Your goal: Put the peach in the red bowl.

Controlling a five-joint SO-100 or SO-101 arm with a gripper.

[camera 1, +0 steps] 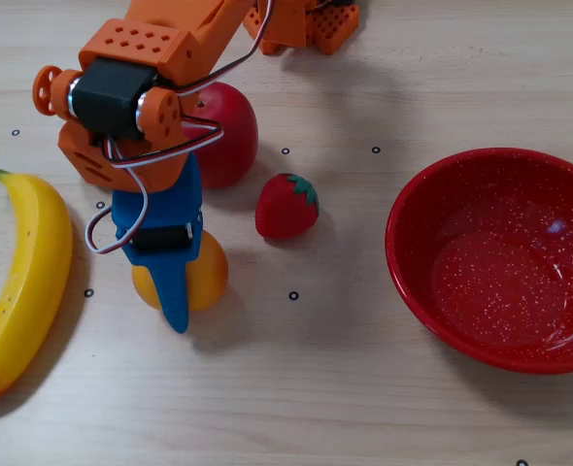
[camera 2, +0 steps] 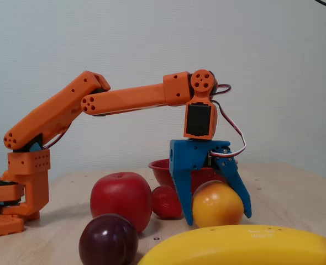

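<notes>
Fixed view, frame centre: the blue hand [camera 2: 218, 212] pinches the peach [camera 2: 217, 204] between both fingers. Overhead view shows the red bowl [camera 1: 418, 282] at the right edge, well apart.

Both views are bright and evenly lit, with soft, diffuse light. In the overhead view, faint shadows fall to the right of and below the arm [camera 1: 151, 58] and fruit on the pale surface [camera 1: 364, 388]. The red bowl [camera 1: 497, 257] shows small white glare spots inside. In the fixed view, the banana [camera 2: 235, 245] and plum [camera 2: 108, 240] nearest the camera look slightly soft.
</notes>
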